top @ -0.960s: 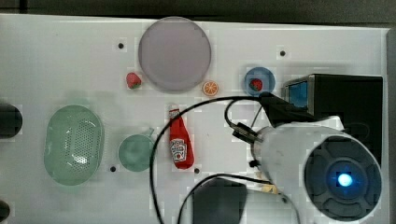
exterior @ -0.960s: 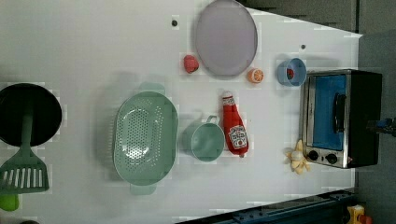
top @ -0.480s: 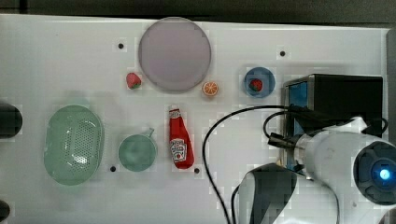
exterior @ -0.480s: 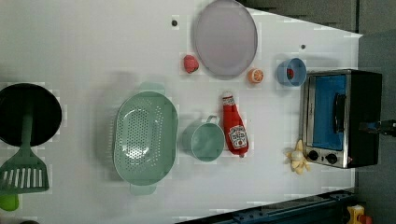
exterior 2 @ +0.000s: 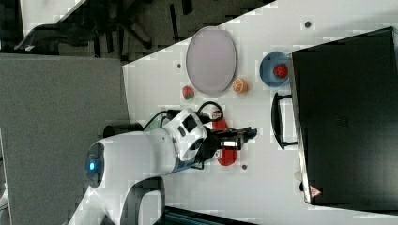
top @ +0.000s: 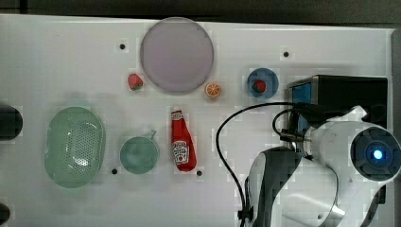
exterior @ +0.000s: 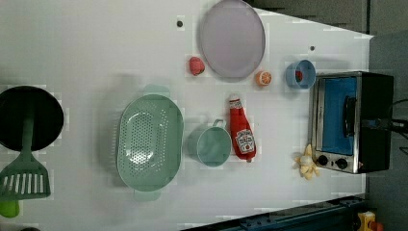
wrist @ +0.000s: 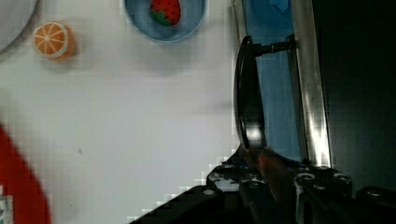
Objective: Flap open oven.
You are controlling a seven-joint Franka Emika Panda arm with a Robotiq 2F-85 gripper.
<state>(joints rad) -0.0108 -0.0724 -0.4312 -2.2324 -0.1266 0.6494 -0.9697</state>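
One oven [exterior: 349,122] handle [wrist: 246,98] just beside jaws.

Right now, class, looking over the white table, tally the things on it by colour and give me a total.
Red: 3 (ketchup bottle, strawberry, strawberry in bowl)
Green: 4 (colander, cup, spatula, small green object)
Blue: 1 (bowl)
Orange: 1 (orange half)
Lilac: 1 (plate)
Black: 2 (oven, pan)
Yellowish: 1 (garlic-like piece)
Total: 13
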